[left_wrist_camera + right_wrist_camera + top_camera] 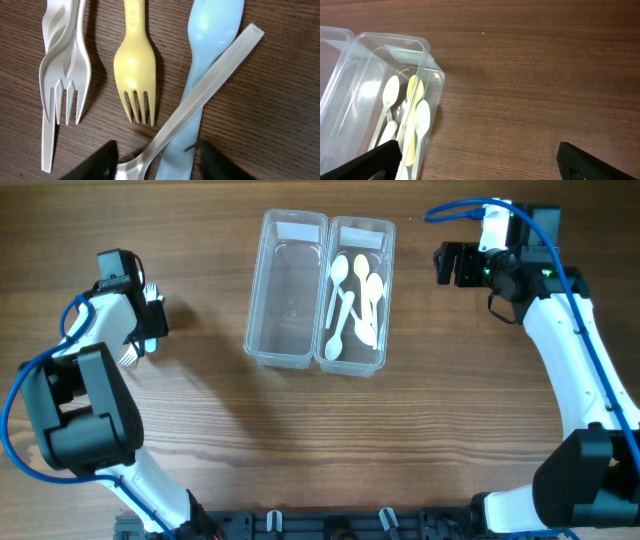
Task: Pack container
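In the left wrist view a white fork (65, 75), a yellow fork (136, 65) and a light blue utensil (210, 55) lie side by side on the wooden table, with a cream utensil (210, 80) lying slantwise across the blue one. My left gripper (157, 165) is open and low over them, its fingers either side of the cream and blue handles. In the overhead view it is at the far left (150, 328). Two clear containers stand at the middle; the left one (262, 300) is empty, the right one (388, 280) holds several spoons (355, 300). My right gripper (450, 265) is open and empty.
The right wrist view shows the container with spoons (427, 50) at its left and bare wood between my right gripper's fingers (480, 160). A black rail (330, 525) runs along the table's front edge.
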Tool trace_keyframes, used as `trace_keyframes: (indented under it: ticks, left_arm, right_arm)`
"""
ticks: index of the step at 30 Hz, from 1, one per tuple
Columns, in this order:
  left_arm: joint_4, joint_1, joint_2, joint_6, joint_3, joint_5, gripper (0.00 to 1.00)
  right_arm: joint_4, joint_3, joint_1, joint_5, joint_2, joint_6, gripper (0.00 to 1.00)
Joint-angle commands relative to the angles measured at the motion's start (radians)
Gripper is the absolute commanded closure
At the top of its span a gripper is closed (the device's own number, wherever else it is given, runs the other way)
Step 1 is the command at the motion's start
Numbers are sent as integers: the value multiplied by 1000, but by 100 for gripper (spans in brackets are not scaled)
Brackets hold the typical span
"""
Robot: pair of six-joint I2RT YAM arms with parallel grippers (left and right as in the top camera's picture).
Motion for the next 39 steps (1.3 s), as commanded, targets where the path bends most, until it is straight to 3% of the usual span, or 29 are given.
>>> trace_keyframes:
  ticks: [1, 5, 12, 21, 22, 25, 29, 34, 39]
  left_arm:
    - [8, 4, 13, 6, 10, 12, 40]
    - [11, 15, 13, 6, 10, 12, 39]
    - [10, 98, 13, -56, 10, 34, 47]
    - [8, 117, 13, -55, 10, 93, 46]
    - [8, 117, 13, -54, 10, 99, 45]
    - [20, 117, 13, -46, 10, 144, 28]
    - [42, 117, 13, -46, 10, 145, 13]
    - [64, 117, 13, 33, 10, 261, 12]
    - [78, 117, 13, 33, 10, 276, 12]
  right_arm:
    - [4, 2, 0, 9, -11, -12, 0]
    - [4, 2, 0, 9, -11, -11, 0]
    - [4, 2, 0, 9, -11, -12, 0]
    - [4, 2, 0, 9, -11, -11, 0]
    - [4, 2, 0, 9, -11, -11, 0]
    - [4, 2, 0, 9, -11, -12, 0]
    - [4, 2, 0, 9, -11, -12, 0]
    - [4, 2, 0, 9, -11, -11, 0]
    - [4, 2, 0, 9, -11, -11, 0]
